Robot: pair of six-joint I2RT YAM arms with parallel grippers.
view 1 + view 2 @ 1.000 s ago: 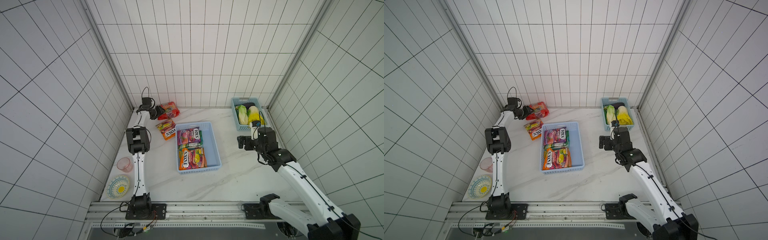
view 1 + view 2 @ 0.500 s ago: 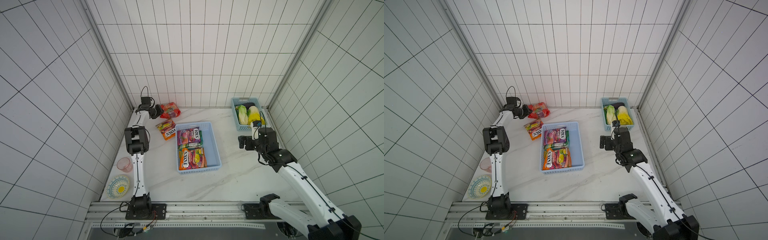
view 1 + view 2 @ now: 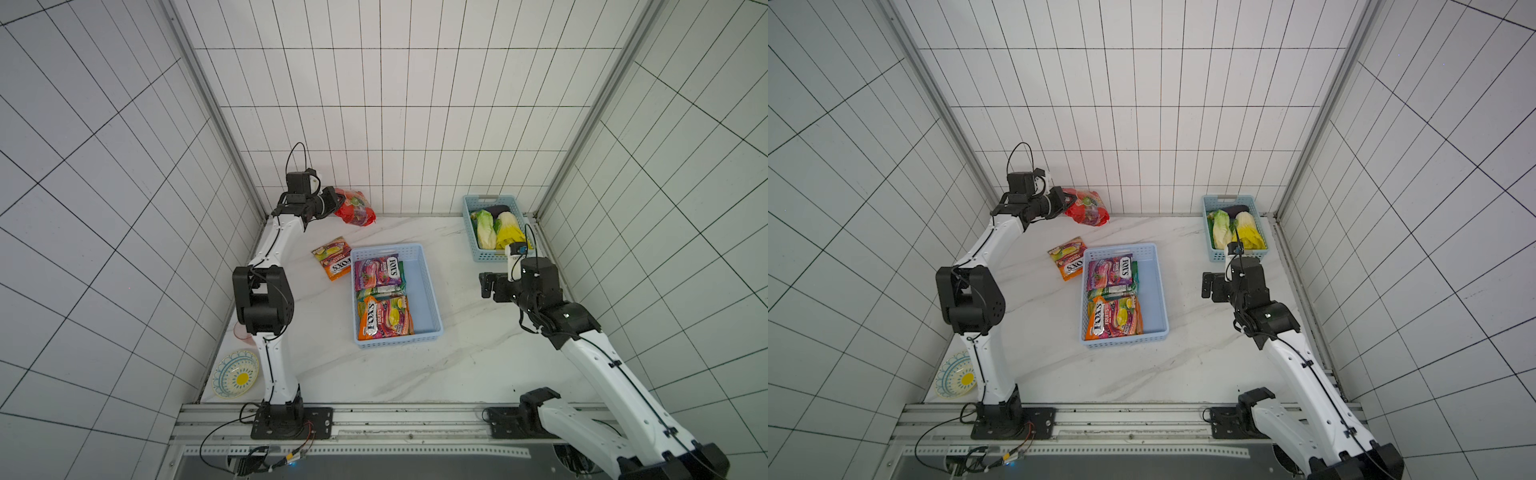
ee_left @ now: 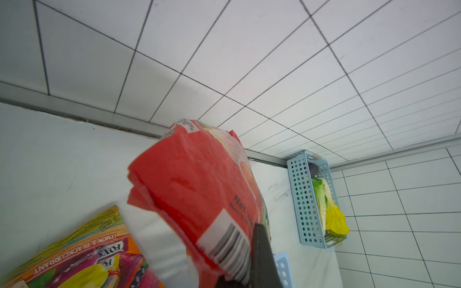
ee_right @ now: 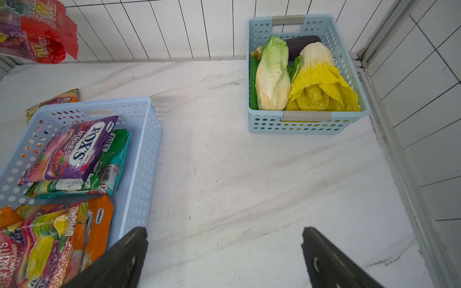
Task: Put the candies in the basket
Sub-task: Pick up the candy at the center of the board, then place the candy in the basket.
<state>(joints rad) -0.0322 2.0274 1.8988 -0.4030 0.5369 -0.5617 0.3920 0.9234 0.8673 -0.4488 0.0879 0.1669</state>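
Note:
At the table's back left corner my left gripper (image 3: 335,200) (image 3: 1065,202) is shut on a red candy bag (image 3: 354,208) (image 3: 1089,208) and holds it close to the back wall. The left wrist view shows one dark finger (image 4: 262,249) pressed against that red bag (image 4: 197,179). The pale blue basket (image 3: 424,286) (image 3: 1155,291) sits mid-table. It holds a purple bag (image 3: 377,272), a teal-green bag (image 5: 109,164) and an orange bag (image 3: 384,319). Another orange bag (image 3: 332,258) lies on the table left of the basket. My right gripper (image 3: 484,285) (image 5: 224,232) hovers open and empty right of it.
A smaller blue basket (image 3: 489,255) with leafy vegetables (image 3: 485,228) stands at the back right corner. A patterned plate (image 3: 235,374) and a pink cup (image 3: 241,331) sit at the front left, beside the left arm. Tiled walls close in on three sides.
My left gripper has shut on the red bag and lifted it well off the table and to the right. The right arm has not moved.

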